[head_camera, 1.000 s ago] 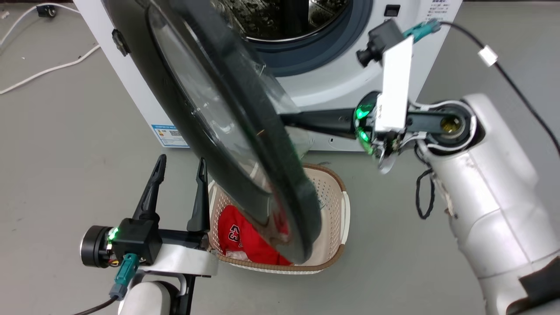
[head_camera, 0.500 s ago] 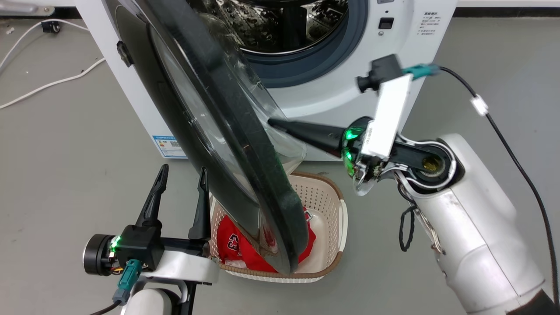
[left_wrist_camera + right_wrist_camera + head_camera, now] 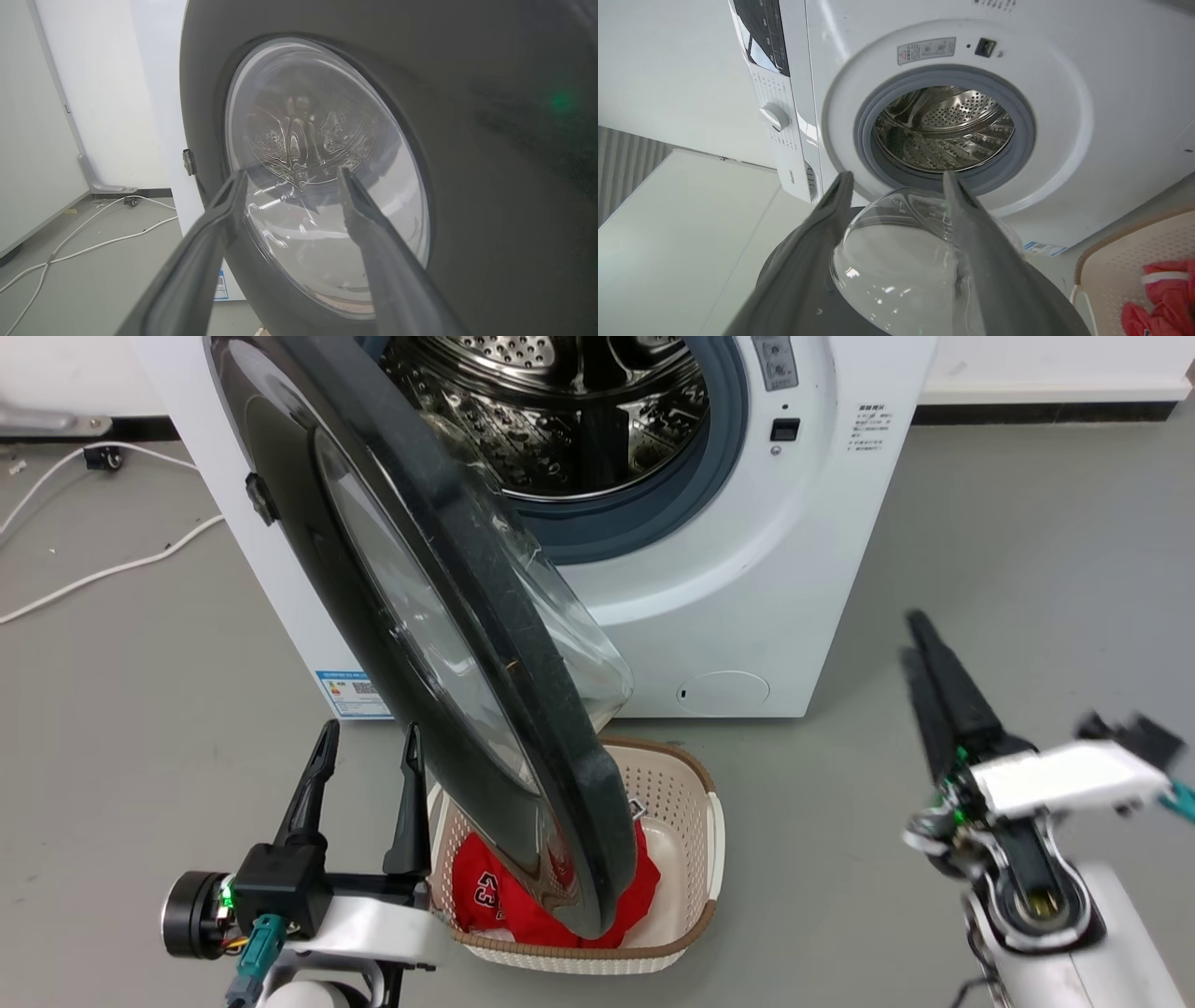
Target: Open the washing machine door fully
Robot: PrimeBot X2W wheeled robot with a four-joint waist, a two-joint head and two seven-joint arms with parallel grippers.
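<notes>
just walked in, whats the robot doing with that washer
A two-armed robot is working on opening the washing machine door. The door stands swung well out from the washing machine, leaving the steel drum exposed. Its lower edge hangs above a cream basket holding a red garment. The right gripper is off to the right, open and holding nothing. The left gripper, also open, points at the door's outer face from close by.

The room was bright and evenly lit, with only soft shadows on the floor [image 3: 1027, 523]. Highlights glinted off the drum [image 3: 579, 429] and the door [image 3: 551, 747] glass. The right gripper [image 3: 910, 637] was smeared by motion blur. Both wrist views bent at their edges.
</notes>
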